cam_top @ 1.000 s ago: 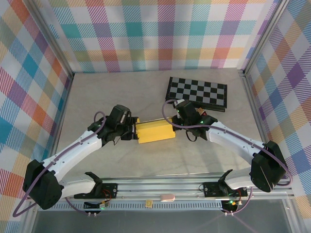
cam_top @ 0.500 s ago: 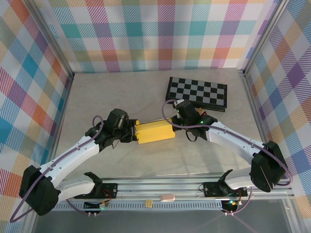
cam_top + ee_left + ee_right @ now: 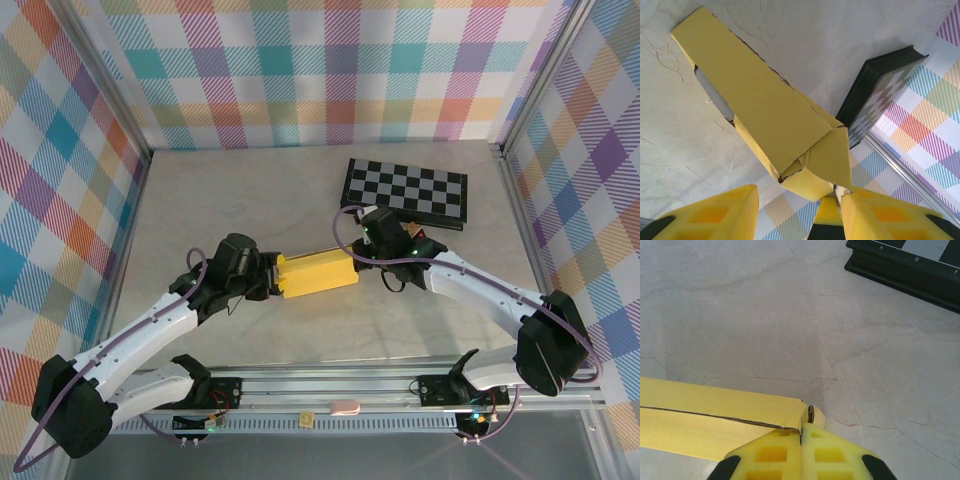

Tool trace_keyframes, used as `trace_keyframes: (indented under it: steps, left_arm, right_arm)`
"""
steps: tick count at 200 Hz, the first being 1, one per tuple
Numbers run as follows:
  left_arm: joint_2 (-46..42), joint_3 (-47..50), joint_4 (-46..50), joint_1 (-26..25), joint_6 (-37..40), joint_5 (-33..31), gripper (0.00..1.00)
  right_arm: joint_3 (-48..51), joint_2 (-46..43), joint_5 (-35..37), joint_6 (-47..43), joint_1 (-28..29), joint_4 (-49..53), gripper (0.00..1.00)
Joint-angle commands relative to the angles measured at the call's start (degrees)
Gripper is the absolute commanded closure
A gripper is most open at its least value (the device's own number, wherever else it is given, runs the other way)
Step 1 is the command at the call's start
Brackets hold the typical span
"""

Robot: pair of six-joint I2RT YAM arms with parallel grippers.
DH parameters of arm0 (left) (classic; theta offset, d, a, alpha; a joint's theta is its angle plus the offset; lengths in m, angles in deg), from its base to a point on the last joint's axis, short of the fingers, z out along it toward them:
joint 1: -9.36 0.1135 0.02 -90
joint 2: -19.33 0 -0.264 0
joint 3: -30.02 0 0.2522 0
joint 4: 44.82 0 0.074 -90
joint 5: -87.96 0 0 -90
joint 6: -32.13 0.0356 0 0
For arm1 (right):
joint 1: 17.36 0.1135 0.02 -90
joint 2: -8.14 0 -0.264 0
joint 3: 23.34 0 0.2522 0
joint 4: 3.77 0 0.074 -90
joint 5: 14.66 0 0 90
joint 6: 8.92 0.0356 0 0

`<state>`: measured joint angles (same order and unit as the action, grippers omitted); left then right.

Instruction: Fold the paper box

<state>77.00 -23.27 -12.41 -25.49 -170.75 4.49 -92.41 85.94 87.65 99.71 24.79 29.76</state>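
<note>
Arm L: left fingers part-spread, astride the left end of the mustard-yellow thin-cardboard paper box. No end flap stands between them, so no firm hold.

The paper box lies mid-desk, long axis left-right, one arm at each end.

Arm R: right fingers pressed together, pinching a corner of the right end.

Judgement: the left flap lies straight ahead of the left fingers, so the left arm is nearer to it and the right arm anchors.
</note>
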Motion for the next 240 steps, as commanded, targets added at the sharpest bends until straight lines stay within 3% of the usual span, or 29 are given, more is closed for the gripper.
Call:
trace_keyframes:
  steps: [1, 21, 69, 147, 240]
  left_arm:
    - [0.9, 3.8, 9.0, -0.3, -7.7, -1.7, 0.56]
    - [1.1, 3.8, 8.7, -0.3, -7.5, -1.6, 0.58]
    - [0.8, 3.6, 9.9, -0.3, -7.5, -1.8, 0.72]
    - [1.3, 2.5, 13.4, -0.5, -6.0, -1.1, 0.73]
    - [3.0, 1.6, 12.9, -0.6, -5.7, -1.5, 0.73]
  right_arm:
    - [0.9, 0.1, -1.8, 1.0, 0.6, 5.9, 1.00]
    - [1.0, 0.0, -2.0, 1.1, 0.7, 6.0, 1.00]
    - [0.8, 0.0, -2.4, 1.4, 0.8, 6.0, 1.00]
    - [-0.9, -0.2, -3.9, 5.1, 0.8, 7.7, 1.00]
    - [-5.1, -6.4, -8.1, 23.4, -0.6, 11.0, 0.61]
